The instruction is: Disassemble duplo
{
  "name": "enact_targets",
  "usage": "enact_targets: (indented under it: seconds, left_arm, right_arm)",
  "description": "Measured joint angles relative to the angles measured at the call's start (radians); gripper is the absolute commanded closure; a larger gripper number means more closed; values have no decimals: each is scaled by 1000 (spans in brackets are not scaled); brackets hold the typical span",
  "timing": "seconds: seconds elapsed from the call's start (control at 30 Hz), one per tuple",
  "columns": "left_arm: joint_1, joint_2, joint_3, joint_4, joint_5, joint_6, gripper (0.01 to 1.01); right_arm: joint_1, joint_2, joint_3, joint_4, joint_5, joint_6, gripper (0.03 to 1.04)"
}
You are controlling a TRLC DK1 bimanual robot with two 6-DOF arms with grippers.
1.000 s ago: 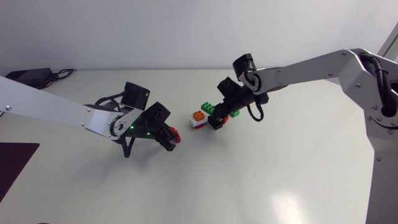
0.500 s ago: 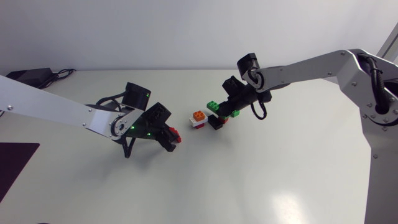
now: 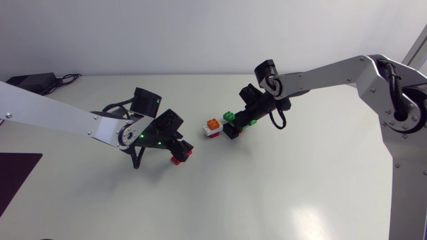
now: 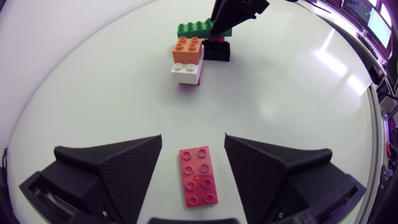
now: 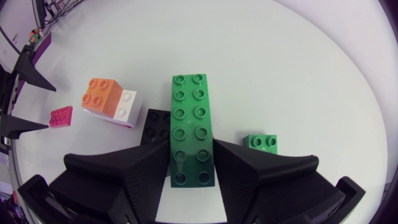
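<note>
One long green plastic brick, one small green brick, one black brick, one orange brick, one white brick, some red bricks. Right jaws clench the long one — left jaws, spread wide, have released a red one.

White desk. Directly on it: a flat red brick off by itself, studs up. Near the middle, a small brick stack, orange on white. A black brick is just beside the stack, and a small green brick sits near the black one.
</note>
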Motion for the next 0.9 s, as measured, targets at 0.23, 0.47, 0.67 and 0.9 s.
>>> enact_targets:
  seconds: [0.23,0.47,0.67,0.9]
  left_arm:
    - [0,-13,-3,10,0,0,287]
    - [0,-62,-19,34,0,0,287]
    - [0,-90,-32,53,0,-1,287]
    - [2,-94,-42,74,1,-2,287]
  right_arm:
    - [0,2,18,-33,4,0,70]
    - [-15,-15,10,-17,4,0,70]
    - [-5,-157,-97,85,3,0,70]
    - [95,-220,-140,120,3,0,70]
